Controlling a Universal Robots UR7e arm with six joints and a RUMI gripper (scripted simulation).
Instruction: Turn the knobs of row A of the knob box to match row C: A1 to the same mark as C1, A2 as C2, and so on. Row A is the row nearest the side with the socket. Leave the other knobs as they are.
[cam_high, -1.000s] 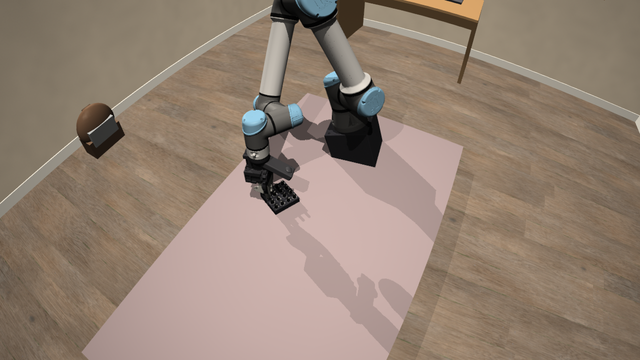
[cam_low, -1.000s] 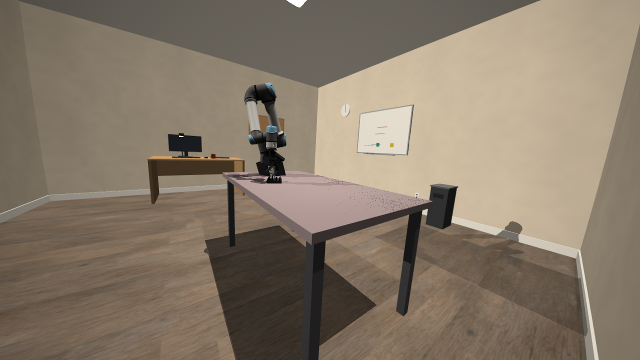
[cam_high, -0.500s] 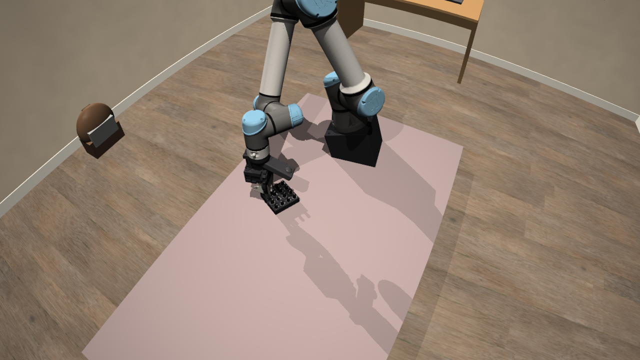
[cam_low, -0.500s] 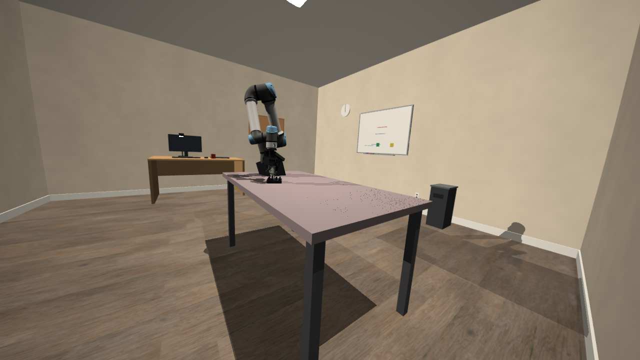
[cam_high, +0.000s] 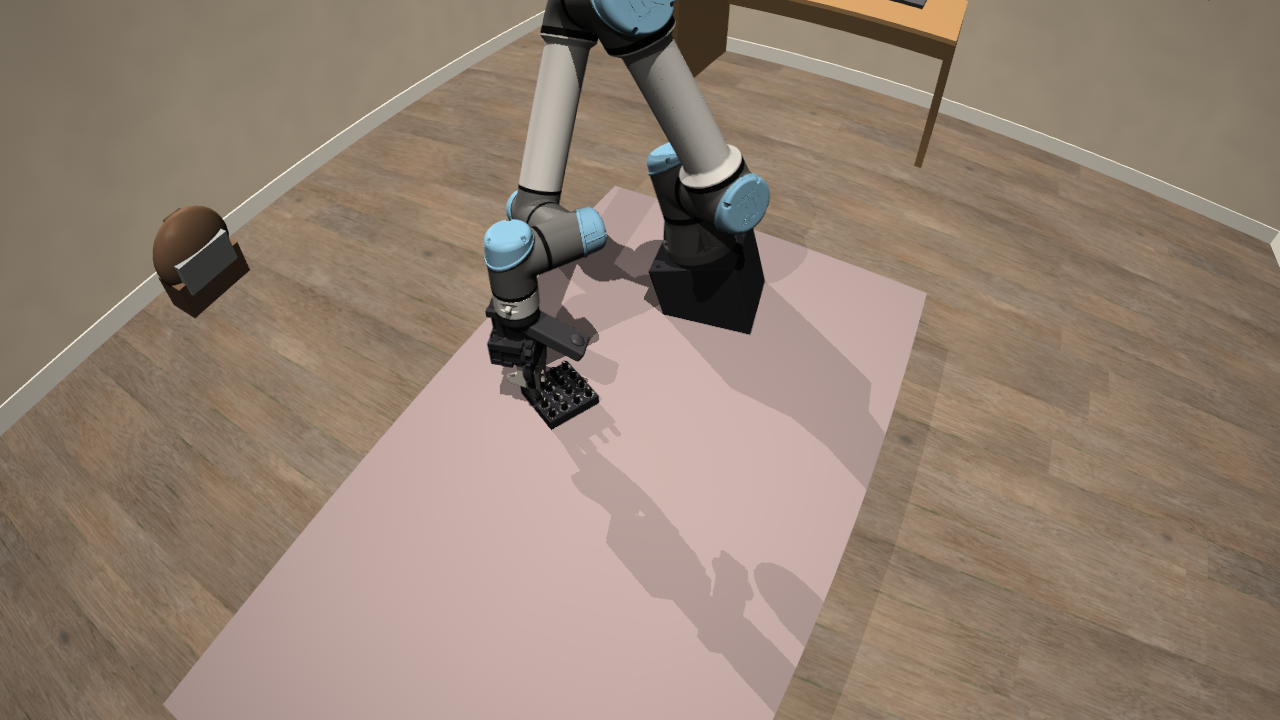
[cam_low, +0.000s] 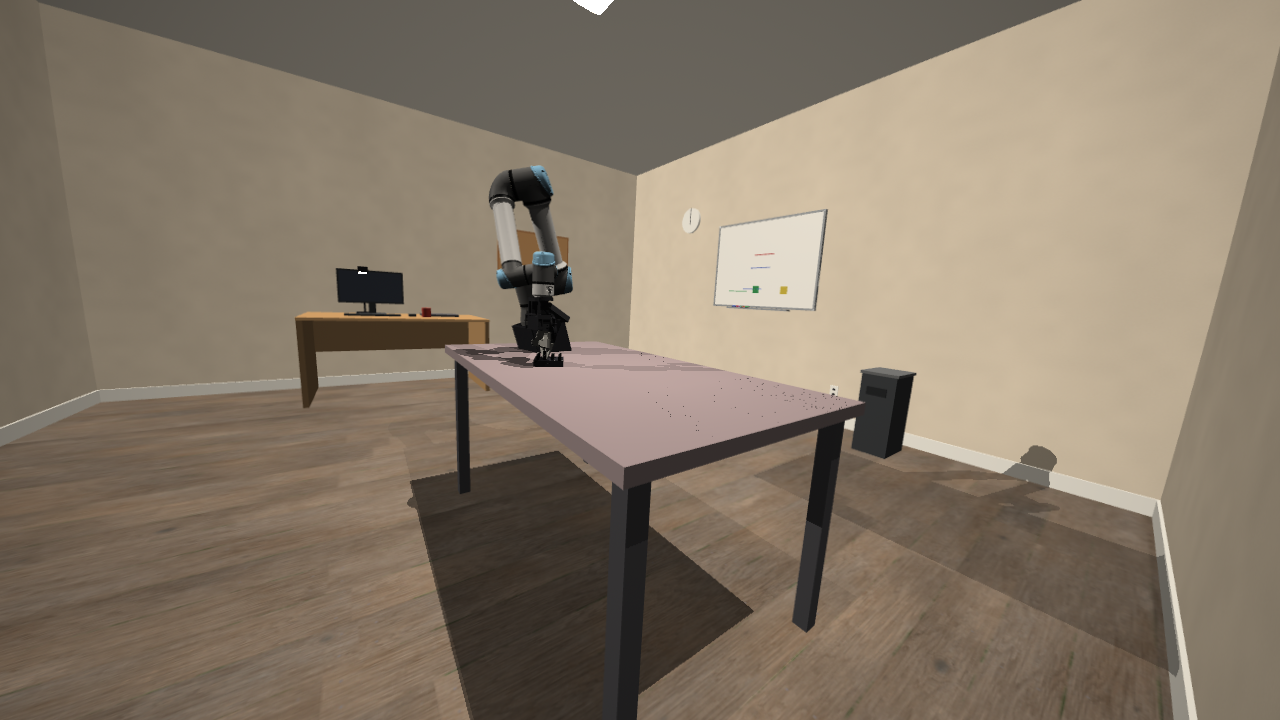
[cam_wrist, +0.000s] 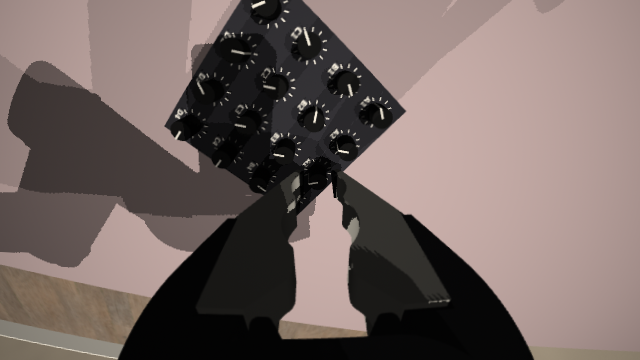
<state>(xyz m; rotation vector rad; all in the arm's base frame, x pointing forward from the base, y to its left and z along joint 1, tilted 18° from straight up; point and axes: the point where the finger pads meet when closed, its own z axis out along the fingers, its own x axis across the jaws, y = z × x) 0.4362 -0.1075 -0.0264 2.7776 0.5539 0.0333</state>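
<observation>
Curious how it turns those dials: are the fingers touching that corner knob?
Cannot tell. The wrist view shows the gripper fingers flanking the knob, black on black, any gap hidden.
</observation>
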